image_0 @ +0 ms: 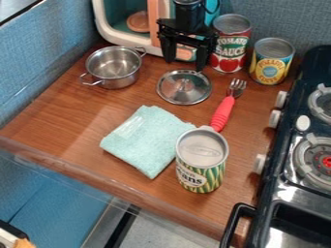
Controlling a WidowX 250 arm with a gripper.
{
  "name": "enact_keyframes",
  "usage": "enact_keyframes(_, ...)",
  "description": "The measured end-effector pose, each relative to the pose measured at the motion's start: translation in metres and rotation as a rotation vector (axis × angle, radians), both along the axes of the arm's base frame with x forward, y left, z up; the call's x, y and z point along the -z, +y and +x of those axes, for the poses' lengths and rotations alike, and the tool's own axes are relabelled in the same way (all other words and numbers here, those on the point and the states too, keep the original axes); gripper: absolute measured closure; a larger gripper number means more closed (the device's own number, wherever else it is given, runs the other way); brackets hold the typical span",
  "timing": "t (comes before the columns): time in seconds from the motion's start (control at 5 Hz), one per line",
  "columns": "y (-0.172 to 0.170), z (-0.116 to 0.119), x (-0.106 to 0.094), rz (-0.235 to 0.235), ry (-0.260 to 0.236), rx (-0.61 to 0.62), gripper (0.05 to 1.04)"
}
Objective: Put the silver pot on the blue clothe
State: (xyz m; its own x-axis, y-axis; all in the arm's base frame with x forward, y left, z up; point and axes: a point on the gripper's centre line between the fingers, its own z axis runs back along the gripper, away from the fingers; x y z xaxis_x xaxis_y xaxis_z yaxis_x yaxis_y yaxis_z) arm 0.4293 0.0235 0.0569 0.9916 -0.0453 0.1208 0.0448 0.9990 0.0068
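From where I stand, the silver pot sits upright on the counter, over to the left of the gripper and a touch nearer to me, with bare wood between them. The gripper hangs at the back, its two fingers spread well apart and nothing between them, just behind the round lid. So the coming move looks to be mostly sideways, toward the blue wall, rather than straight forward over the lid. The pot's two wire handles lie on a slant: the far handle points back toward the gripper's side, the near handle out toward the wall and me. I'd judge the rim between them the easier thing to pinch. From there the folded blue cloth lies forward and somewhat to the right, so the carry should run on a diagonal. As for what's hard to make out, I can't tell how high the fingertips hang above the wood. The green can covers the cloth's right edge, and I can't say whether they touch. The can's top also seems to hide the tail of the red fork. The toy oven behind is cut off at the top.
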Motion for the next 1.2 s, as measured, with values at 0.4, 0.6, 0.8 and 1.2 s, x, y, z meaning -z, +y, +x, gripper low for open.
enact_keyframes(0.4, 0.021, -0.005, 0.02, 0.028, 0.048, -0.018, 0.084)
enact_keyframes(0.6, 0.049, -0.007, 0.019, 0.039, 0.043, -0.057, 0.084)
enact_keyframes(0.8, 0.062, -0.009, 0.019, 0.052, 0.044, -0.066, 0.084)
enact_keyframes(1.2, 0.094, -0.013, 0.023, 0.072, 0.062, -0.118, 0.084)
